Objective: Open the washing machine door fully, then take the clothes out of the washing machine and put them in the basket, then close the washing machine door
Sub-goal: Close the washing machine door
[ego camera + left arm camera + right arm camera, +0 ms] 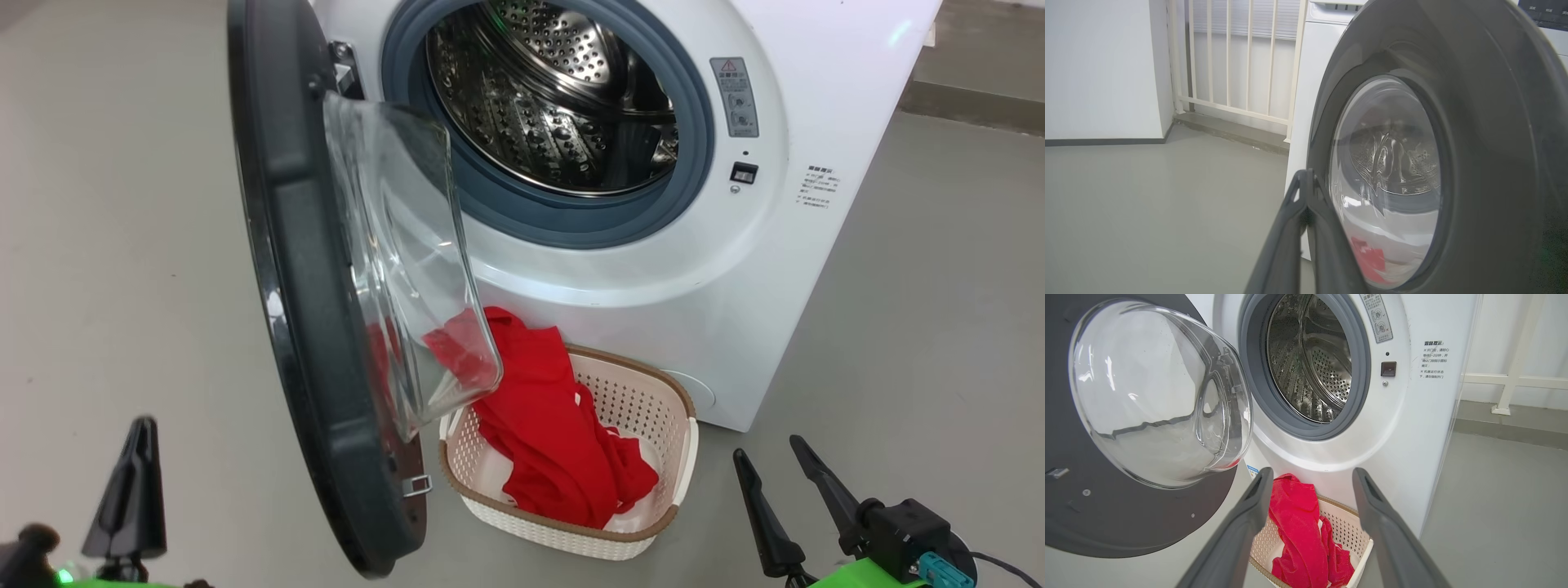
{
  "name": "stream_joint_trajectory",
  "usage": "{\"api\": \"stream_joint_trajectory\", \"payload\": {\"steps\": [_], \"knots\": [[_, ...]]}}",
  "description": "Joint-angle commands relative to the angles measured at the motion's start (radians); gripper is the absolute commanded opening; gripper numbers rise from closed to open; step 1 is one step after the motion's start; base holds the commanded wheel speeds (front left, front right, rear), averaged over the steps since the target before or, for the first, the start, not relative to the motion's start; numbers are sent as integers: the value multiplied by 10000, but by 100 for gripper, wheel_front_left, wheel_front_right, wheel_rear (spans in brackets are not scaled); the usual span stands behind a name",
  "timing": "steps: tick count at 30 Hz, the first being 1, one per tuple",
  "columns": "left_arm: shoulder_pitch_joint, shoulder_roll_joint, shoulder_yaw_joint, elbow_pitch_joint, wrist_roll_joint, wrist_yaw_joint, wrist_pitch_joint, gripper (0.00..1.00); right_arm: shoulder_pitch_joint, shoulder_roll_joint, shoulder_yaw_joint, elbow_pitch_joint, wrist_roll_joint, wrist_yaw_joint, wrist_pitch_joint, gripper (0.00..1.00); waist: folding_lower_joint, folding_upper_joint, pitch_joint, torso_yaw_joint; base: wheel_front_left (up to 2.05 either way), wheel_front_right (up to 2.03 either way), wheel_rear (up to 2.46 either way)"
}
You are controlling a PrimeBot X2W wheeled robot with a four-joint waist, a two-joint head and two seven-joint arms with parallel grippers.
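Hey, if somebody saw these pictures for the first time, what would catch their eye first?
The bright red clothes stand out most, heaped in the cream basket on the floor right in front of the white washing machine. Next comes the big black-rimmed door, standing wide open at the left of the head view with its glass bowl bulging out, and the shiny steel drum beyond it.

Basket (645, 398) on floor (122, 245) before washing machine (678, 278), right of washing machine door (310, 286); clothes (563, 441) in basket.

1. Grey floor (1147, 212) spreads out before the railing.
2. White railing (1233, 109), upright bars.
3. Grey ledge (1229, 131) under the railing.
4. White wall (1098, 61) beside the railing, dark skirting (1102, 142) at its foot.
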Motion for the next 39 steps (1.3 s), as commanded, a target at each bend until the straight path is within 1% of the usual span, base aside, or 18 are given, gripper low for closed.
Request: {"api": "stream_joint_trajectory", "payload": {"steps": [1,5,10,12,16,22,30,34,39], "knots": [[-479,532,113,-467,-208,-54,-120,0,-172,-14,169,-239,11,63,-65,100,0,0,-11,-19,0,0,0],[-617,958,-369,-847,-1150,-54,-120,0,-171,-10,175,-256,16,63,-65,100,0,0,-16,-81,0,0,0],[-575,1495,-1171,-887,-2953,-54,-120,0,-188,-7,180,-291,13,63,-65,100,0,0,43,-199,0,0,0],[-551,1802,-1566,-844,-3324,-54,-120,0,-209,-6,161,-307,7,63,-65,100,0,0,102,-253,0,0,0],[-596,2089,-2212,-851,-3904,-54,-120,0,-283,-4,135,-319,-22,63,-65,100,0,0,252,-373,0,0,0],[-792,2383,-3235,-1166,-4353,-54,-120,0,-379,-3,113,-339,-56,63,-65,100,0,0,460,-536,0,0,0],[-1097,2507,-4105,-1484,-4446,-54,-120,0,-535,-2,124,-358,5,63,-65,100,0,0,673,-795,0,0,0],[-1423,2446,-4555,-1512,-4422,-54,-120,0,-683,-2,164,-376,64,63,-65,100,0,0,867,-1004,0,0,0],[-2102,2177,-5003,-1312,-4410,-54,-120,0,-835,-2,152,-428,157,63,-65,100,0,0,1157,-1351,0,0,0]]}}
